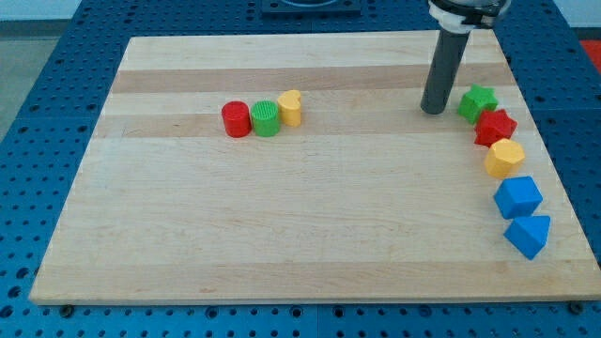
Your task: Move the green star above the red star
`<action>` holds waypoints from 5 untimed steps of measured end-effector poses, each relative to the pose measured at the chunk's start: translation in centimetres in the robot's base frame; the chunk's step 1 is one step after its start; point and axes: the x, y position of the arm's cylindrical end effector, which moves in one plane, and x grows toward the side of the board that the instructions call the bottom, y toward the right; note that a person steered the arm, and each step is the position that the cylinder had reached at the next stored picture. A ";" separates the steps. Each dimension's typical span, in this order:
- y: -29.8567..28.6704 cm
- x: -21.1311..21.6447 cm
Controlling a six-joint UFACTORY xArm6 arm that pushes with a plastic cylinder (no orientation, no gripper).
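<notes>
The green star (pixel 477 102) lies near the view's right edge of the wooden board (pixel 282 235). The red star (pixel 495 127) touches it just below and slightly to the right. My tip (pixel 433 110) rests on the board a short way to the left of the green star, with a small gap between them. The dark rod rises from the tip toward the view's top.
Below the red star runs a column: a yellow hexagon (pixel 504 158), a blue cube-like block (pixel 518 197), a blue triangle (pixel 528 235). At upper left of centre a red cylinder (pixel 236 119), a green cylinder (pixel 267 118) and a yellow heart-like block (pixel 290 108) stand in a row.
</notes>
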 end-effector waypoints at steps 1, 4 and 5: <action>1.5 1.2; 2.5 -0.4; 2.7 -0.9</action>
